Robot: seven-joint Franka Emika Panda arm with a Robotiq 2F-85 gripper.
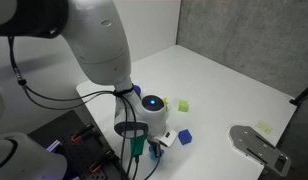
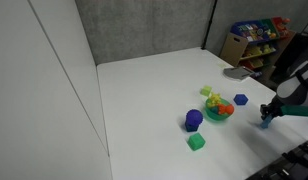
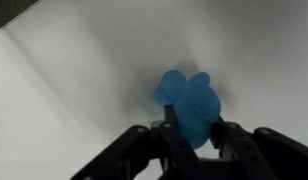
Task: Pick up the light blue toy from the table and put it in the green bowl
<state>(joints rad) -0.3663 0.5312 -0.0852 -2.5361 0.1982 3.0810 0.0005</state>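
Claw around toy over white table

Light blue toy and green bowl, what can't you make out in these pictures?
- Light blue toy: blurred in the wrist view, tiny in an exterior view; exact shape unclear.
- Green bowl: pieces inside too small to identify; in an exterior view the arm hides it.
- Tool: closed around the toy; contact with the table unclear.

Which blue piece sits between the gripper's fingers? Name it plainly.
The light blue toy, the palest one, clamped in the gripper. The darker blue cube and the blue-purple ball on top of a dark cube stand free near the green bowl.
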